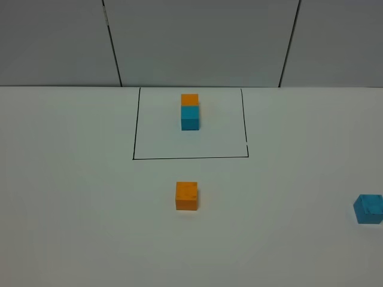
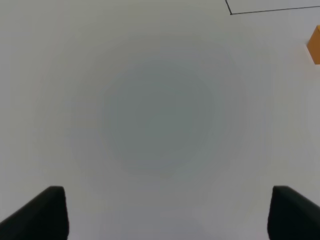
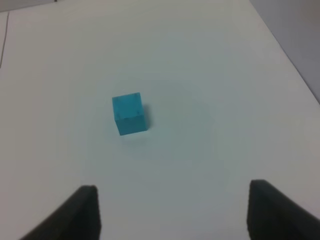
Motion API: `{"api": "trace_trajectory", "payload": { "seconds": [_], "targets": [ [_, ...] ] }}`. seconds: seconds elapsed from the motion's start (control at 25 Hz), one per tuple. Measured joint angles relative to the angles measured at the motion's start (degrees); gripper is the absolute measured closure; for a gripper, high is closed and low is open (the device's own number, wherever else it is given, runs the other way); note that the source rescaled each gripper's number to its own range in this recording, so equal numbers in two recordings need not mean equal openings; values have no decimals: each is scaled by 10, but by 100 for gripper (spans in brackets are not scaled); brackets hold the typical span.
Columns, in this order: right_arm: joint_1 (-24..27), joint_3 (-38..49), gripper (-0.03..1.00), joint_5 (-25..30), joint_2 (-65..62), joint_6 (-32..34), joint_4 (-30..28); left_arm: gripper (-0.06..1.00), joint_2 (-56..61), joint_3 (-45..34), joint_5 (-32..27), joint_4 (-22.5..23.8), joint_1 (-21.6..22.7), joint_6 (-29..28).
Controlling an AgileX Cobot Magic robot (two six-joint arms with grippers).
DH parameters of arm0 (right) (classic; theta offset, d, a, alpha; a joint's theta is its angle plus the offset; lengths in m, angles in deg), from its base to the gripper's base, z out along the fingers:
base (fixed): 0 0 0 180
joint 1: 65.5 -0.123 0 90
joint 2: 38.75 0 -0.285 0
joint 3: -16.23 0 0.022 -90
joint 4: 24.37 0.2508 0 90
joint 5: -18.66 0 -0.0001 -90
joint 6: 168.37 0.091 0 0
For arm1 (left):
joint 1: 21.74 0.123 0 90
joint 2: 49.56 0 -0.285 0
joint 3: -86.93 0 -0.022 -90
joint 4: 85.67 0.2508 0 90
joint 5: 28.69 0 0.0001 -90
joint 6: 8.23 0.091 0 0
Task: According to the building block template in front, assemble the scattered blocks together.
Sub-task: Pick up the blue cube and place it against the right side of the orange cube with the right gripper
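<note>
Right gripper jaws apart, teal cube ahead, untouched; left gripper apart, orange cube well aside.

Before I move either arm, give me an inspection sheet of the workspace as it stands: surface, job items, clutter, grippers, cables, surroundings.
Surface: white table, with a black drawn frame at the far middle.
Job's things: template inside the frame, its orange half behind its teal half, touching. Loose orange cube just outside the frame's near line. Loose teal cube far to the right, well apart from it.
Clutter: nothing seen.
Grippers: left gripper open, nothing between its fingers. Right gripper open and empty, with the loose teal cube ahead of it.
Cables: nothing seen.
Surroundings: grey panelled wall behind the table.
</note>
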Motion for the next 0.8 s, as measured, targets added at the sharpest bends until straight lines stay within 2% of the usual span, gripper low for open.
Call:
{"api": "trace_trajectory", "payload": {
  "seconds": [0.8],
  "targets": [
    [0,0,39,0,0,0,0,14,0,0,0,0,0,0]
  ]
}}
